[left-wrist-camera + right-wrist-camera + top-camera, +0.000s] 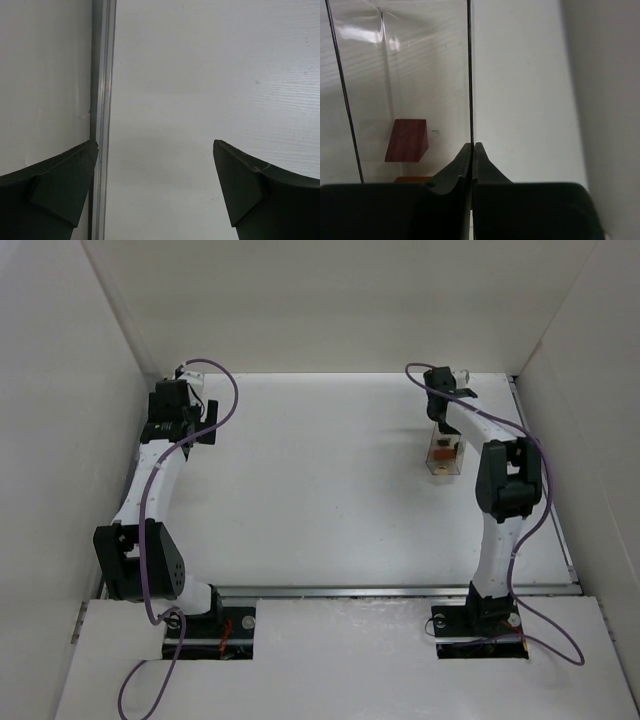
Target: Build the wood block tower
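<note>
A clear plastic container [443,456] stands at the back right of the table with small wooden pieces inside. In the right wrist view a dark brown block [406,140] and the edge of an orange-brown piece [412,178] lie inside the container. My right gripper [473,147] is shut on the container's thin clear wall [469,75], one finger inside and one outside; it sits over the container's far end in the top view [440,426]. My left gripper [155,170] is open and empty at the back left [185,425], over bare table.
White walls enclose the table on three sides. An aluminium strip [102,75] runs along the foot of the left wall next to my left gripper. A metal rail [400,590] crosses the table's front edge near the arm bases.
</note>
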Tool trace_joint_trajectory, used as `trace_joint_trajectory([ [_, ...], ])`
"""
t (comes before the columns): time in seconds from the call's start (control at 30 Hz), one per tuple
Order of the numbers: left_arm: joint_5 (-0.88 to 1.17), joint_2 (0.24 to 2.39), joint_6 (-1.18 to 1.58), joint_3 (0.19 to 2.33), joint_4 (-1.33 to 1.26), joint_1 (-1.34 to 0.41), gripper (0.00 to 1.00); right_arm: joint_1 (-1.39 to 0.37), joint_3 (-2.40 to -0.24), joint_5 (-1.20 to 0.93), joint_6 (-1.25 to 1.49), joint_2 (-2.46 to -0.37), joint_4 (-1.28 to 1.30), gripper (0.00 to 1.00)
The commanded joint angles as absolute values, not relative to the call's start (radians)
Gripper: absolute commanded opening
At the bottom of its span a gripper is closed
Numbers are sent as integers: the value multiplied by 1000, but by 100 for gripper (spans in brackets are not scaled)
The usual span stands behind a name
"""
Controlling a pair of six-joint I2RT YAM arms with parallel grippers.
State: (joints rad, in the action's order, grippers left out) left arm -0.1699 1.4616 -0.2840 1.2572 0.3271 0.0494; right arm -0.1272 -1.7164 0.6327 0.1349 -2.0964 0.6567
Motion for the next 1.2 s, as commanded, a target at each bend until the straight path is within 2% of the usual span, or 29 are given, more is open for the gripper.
trace_joint_trajectory([
  [0.0, -183, 1457, -296, 1302, 304, 35, 99, -195, -1738, 1053, 57, -2033, 701, 0],
  [0.1, -183, 1457, -305, 1302, 304, 35, 99, -239, -1688, 1161, -60, -2022, 625, 0],
  [0.5, -183, 1439, -324, 1266, 295, 35, 99, -420, -1700, 1140, -107, -2200, 633, 1],
  [0.63, -183, 1439, -324, 1256, 295, 35, 99, -469, -1745, 1103, -80, -2226, 672, 13],
  [0.67, -183, 1439, -324, 1256, 295, 35, 99, -480, -1746, 1103, -68, -2241, 672, 27],
  [0.73, -183, 1439, -324, 1256, 295, 35, 99, -509, -1778, 1079, -49, -2250, 702, 44],
  [0.77, -173, 1439, -324, 1256, 295, 35, 99, -518, -1789, 1043, -16, -2250, 718, 55],
  [1.0, -173, 1430, -324, 1238, 295, 35, 99, -531, -1885, 881, 98, -2177, 798, 94],
  [1.07, -173, 1430, -324, 1238, 295, 35, 99, -506, -1885, 841, 118, -2139, 808, 99],
  [1.17, -164, 1420, -315, 1238, 295, 35, 99, -465, -1832, 717, 156, -2048, 796, 100],
])
